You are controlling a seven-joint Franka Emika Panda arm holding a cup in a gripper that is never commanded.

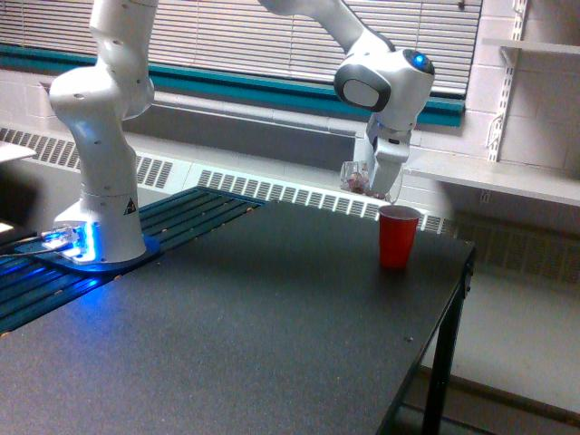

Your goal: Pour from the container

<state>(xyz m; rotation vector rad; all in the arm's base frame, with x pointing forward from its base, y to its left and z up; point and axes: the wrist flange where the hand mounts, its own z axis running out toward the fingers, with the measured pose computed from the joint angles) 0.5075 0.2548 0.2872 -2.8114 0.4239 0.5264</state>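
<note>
The gripper (384, 178) hangs above the far right corner of the dark surface (272, 326), its jaws clamped on the clear container (355, 178), which is held in the air with brownish-pink bits showing inside. The container sits just up and toward the exterior view's left of the 1 red cup (398, 236), which stands upright near the surface's right edge; the 2 are close but apart. To pour well, the container's lip likely needs to stay at the red cup's open mouth as the tilt goes on. The tilt should be slow and steady, since loose bits can tumble out together and overshoot the rim.
</note>
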